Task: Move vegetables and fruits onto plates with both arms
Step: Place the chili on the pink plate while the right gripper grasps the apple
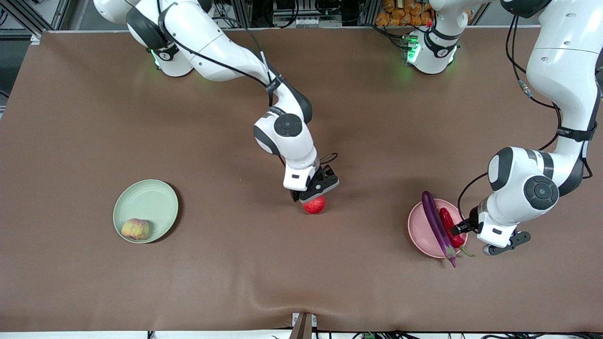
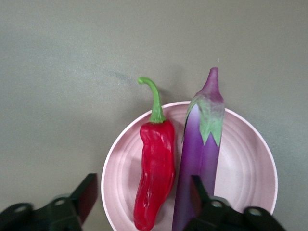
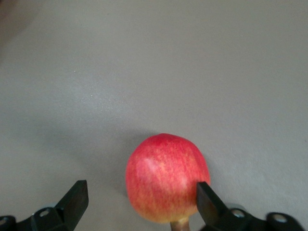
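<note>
Right gripper (image 1: 314,200) low over pomegranate (image 1: 314,205) at mid-table, fingers spread wide around it. Left gripper (image 1: 464,235) over pink plate (image 1: 420,230) with eggplant (image 1: 435,223) and chili pepper (image 1: 451,228), fingers wide apart. Peach (image 1: 135,229) on green plate (image 1: 150,200).

Brown table (image 1: 198,263) carries green plate (image 1: 151,200), pink plate (image 1: 420,230), seemingly resting pomegranate (image 1: 314,205).
</note>
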Motion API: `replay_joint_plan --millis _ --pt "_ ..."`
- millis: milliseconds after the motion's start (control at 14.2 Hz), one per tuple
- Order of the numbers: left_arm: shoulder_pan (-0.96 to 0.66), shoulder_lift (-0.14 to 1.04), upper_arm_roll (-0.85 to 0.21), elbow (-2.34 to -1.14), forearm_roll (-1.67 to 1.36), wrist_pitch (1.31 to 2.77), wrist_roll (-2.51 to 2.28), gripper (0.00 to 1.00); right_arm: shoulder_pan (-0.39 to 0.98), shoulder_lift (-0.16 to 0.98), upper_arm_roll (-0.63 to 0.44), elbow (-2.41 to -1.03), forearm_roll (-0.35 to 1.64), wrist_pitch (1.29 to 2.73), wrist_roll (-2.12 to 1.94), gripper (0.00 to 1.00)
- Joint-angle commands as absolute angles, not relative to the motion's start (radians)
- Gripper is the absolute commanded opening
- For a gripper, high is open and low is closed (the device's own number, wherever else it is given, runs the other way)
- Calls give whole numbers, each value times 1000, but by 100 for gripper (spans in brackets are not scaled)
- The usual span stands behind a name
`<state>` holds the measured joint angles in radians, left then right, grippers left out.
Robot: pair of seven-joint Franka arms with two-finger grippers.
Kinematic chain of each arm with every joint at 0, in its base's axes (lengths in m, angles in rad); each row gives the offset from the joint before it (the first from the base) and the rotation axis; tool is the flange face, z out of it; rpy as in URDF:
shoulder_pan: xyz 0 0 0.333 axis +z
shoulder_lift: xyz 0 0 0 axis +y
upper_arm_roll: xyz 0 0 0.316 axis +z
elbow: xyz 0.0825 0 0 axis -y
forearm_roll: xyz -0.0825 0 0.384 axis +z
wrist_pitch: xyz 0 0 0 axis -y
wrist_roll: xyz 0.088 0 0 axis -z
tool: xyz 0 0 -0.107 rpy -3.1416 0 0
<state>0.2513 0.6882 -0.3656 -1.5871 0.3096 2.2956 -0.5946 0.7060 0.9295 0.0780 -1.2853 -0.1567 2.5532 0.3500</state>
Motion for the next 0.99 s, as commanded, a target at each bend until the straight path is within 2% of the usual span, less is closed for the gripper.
replay_joint_plan --millis 0,211,634,916 --pt "262 658 -374 -1574 293 2290 -589 100 713 985 69 -1223 -234 2549 344 100" --pt "253 600 -379 -1575 295 2244 -584 100 713 996 60 -1223 -290 2549 344 100" --pt "262 384 -419 -1575 291 2071 -467 100 712 977 41 -1223 -311 2542 341 100" --pt "258 240 -422 -1545 270 1893 -414 100 712 985 31 -1223 -316 2548 342 100"
